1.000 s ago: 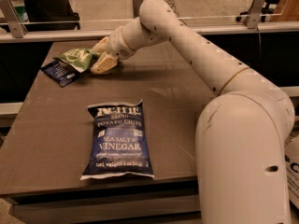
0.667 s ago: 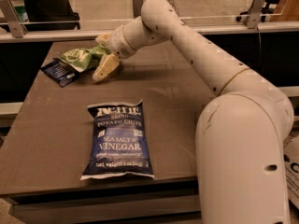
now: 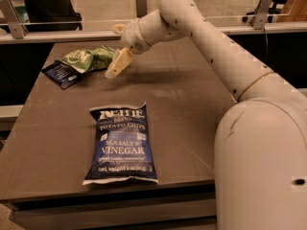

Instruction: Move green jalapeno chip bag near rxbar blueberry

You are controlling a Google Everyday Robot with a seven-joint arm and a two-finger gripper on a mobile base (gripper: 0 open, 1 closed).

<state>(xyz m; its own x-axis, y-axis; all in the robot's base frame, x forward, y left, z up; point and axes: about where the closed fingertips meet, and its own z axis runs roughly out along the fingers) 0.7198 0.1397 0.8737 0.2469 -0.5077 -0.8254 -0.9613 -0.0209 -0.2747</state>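
The green jalapeno chip bag (image 3: 85,59) lies crinkled on the table at the far left. Its left end overlaps the rxbar blueberry (image 3: 61,74), a small dark blue wrapper lying flat beside it. My gripper (image 3: 114,51) hangs just right of the green bag's right end, slightly above the table. Its pale fingers (image 3: 119,63) are spread apart and hold nothing. The bag rests on the table by itself.
A large dark blue Kettle sea salt and vinegar bag (image 3: 122,145) lies flat near the front edge of the table (image 3: 192,109). My arm reaches in from the right. A glass railing with posts runs behind the table.
My gripper has drawn back to the right and slightly up, away from the green bag. The bag stays on the table against the blue bar.
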